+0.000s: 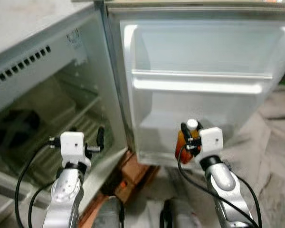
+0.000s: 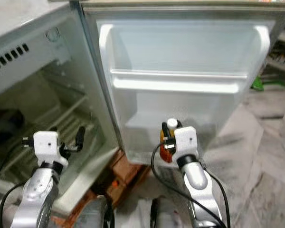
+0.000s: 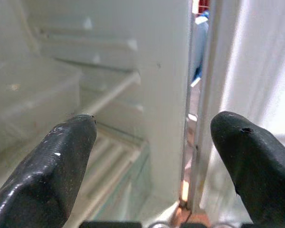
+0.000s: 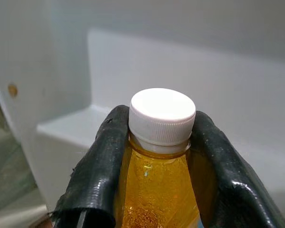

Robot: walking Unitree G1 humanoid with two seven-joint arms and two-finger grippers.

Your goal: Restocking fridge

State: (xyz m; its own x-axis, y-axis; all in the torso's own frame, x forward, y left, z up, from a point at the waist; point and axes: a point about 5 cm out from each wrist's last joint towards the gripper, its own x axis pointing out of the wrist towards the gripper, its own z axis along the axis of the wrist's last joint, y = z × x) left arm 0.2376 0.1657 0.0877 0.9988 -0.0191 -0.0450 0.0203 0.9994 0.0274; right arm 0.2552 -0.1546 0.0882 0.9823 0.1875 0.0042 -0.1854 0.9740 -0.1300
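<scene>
An orange bottle (image 1: 182, 143) with a white cap (image 4: 162, 115) is held upright by my right gripper (image 1: 189, 137), which is shut on its neck just below the cap. It hangs in front of the lower bin of the open fridge door (image 1: 199, 85). The right wrist view shows both black fingers (image 4: 97, 166) pressed against the bottle's (image 4: 156, 194) neck. My left gripper (image 1: 100, 140) stands open at the mouth of the fridge compartment (image 1: 52, 118), holding nothing; its fingertips (image 3: 61, 161) point at the inner wall and wire shelf.
The door has an upper shelf with a rail (image 1: 199, 81) and a lower bin (image 1: 156, 126). A drawer and wire rack (image 1: 85, 128) sit inside the compartment. Below the door lie a brown block (image 1: 135, 166) and tiled floor (image 1: 270, 156).
</scene>
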